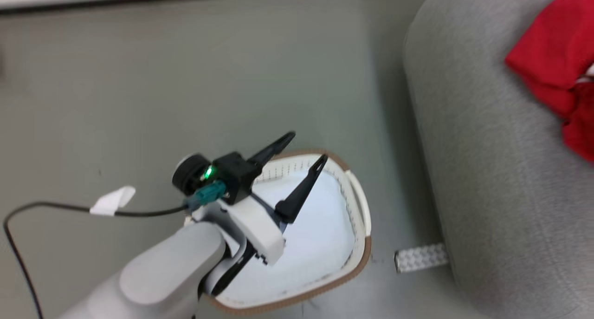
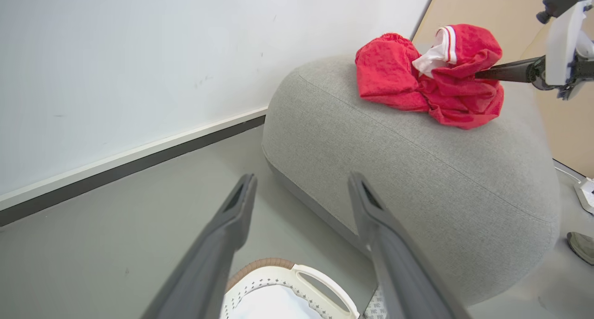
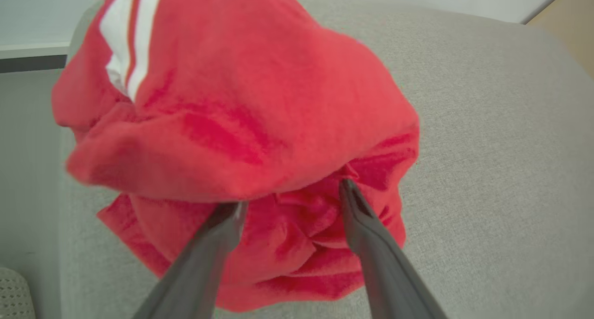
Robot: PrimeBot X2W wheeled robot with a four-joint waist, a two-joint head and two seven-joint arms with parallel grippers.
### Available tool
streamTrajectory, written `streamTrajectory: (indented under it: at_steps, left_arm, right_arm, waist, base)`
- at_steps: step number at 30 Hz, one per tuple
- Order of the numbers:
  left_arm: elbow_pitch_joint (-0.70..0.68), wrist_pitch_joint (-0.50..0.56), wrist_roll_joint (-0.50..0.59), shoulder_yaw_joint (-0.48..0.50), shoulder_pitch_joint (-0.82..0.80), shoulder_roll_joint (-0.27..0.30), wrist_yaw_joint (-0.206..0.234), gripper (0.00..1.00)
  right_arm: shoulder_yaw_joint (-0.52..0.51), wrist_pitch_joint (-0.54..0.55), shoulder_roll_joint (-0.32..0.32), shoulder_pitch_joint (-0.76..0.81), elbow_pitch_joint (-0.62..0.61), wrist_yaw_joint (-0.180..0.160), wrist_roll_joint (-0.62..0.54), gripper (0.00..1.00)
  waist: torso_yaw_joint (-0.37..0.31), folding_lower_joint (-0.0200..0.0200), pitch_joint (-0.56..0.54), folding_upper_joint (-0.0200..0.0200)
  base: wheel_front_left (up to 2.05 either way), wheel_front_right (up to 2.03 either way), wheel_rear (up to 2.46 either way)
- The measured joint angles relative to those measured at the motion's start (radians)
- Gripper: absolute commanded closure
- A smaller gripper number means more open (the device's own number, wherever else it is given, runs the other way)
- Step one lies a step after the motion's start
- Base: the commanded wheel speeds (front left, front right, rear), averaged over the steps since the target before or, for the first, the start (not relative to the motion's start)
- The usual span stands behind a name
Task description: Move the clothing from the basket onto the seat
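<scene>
I see my right gripper [image 3: 292, 194] spread wide, tips among the clothing [image 3: 241, 100] lying on the seat [image 3: 487, 147]. My left gripper [image 1: 306, 146] hangs wide open over the basket [image 1: 366, 251].

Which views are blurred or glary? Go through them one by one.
Head view: soft all over, the seat weave smeared, a green light glowing by the left gripper. Left wrist view: sharp, the clothing crisp. Right wrist view: the clothing's near fold blurred, the right gripper soft-edged.

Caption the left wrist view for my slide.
Red clothing heaped on the grey seat, the right hand open at the pile, the open left hand above the basket.
</scene>
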Motion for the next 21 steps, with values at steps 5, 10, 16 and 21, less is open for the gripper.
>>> streamTrajectory:
  at_steps: [5, 10, 16, 21]
  left_arm:
    - [0.016, -0.006, -0.033, 0.049, 0.081, -0.006, 0.015, 0.0]
    - [0.011, -0.009, -0.042, 0.131, 0.173, -0.01, 0.032, 0.0]
    - [-0.004, -0.01, -0.026, 0.272, 0.285, -0.009, 0.059, 0.0]
    - [-0.037, -0.01, 0.018, 0.391, 0.384, -0.002, 0.069, 0.0]
  right_arm:
    - [0.057, 0.09, -0.07, 0.056, -0.105, 0.0, 0.011, 0.0]
    - [0.096, 0.101, -0.1, 0.114, -0.301, 0.0, 0.043, 0.0]
    - [0.099, 0.065, -0.082, 0.179, -0.492, 0.0, 0.094, 0.0]
    - [0.082, -0.031, -0.015, 0.256, -0.609, 0.0, 0.12, 0.0]
  waist:
    - [-0.008, -0.0002, -0.125, 0.0]
    - [-0.008, -0.0004, -0.25, 0.0]
    - [0.019, -0.0005, -0.377, 0.0]
    - [0.074, -0.0005, -0.44, 0.0]
  base:
    - [0.0, 0.0, 0.0]
    - [0.0, 0.0, 0.0]
    - [0.0, 0.0, 0.0]
    - [0.0, 0.0, 0.0]
